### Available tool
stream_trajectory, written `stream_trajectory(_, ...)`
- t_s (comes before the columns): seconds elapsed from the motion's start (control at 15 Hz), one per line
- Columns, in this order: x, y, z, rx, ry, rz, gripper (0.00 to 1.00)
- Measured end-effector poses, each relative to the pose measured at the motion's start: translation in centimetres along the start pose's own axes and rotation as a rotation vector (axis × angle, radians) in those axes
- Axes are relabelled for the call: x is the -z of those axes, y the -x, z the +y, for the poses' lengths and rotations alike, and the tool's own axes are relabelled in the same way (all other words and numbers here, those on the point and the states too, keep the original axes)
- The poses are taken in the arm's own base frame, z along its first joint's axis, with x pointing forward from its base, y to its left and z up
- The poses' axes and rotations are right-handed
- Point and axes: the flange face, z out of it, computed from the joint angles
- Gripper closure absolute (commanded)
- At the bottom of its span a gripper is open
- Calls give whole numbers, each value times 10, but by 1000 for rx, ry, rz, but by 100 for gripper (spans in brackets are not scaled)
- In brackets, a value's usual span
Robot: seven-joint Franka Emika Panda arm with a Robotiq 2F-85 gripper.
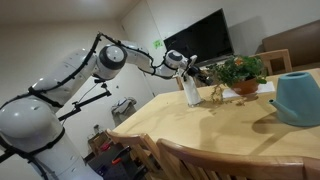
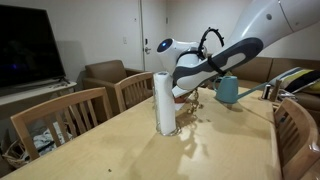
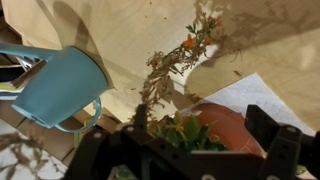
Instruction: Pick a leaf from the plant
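Clearly, the step in hand is the approach to a leaf. The plant (image 3: 186,130) stands in its orange pot (image 3: 228,122) on the table (image 1: 200,135), between the cylinder (image 1: 190,90) and the can (image 1: 297,97). In the wrist view the gripper (image 3: 185,158) hangs just above the green leaves, and its jaws stand wide apart with nothing held between them.

To do this well, I think the arm should go down slowly and straight, so that only one outer leaf comes between the fingers and not a whole stem. The jaws should close near the base of the leaf, followed by a short pull up and away. The pot looks light and sits on a white paper (image 3: 262,95), so a long pull may drag or tip it. A dry twig (image 3: 180,55) lies beside the pot; it is not the target. The can is near, so the wrist should not swing toward it.
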Motion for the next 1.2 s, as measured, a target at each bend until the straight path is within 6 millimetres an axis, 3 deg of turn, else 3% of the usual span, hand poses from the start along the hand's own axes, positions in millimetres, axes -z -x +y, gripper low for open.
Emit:
stream_trajectory(0.53,-4,17,-5,153,50,-118,0)
stream_trajectory(1.2,-1,9,-11,142,38,-96,0)
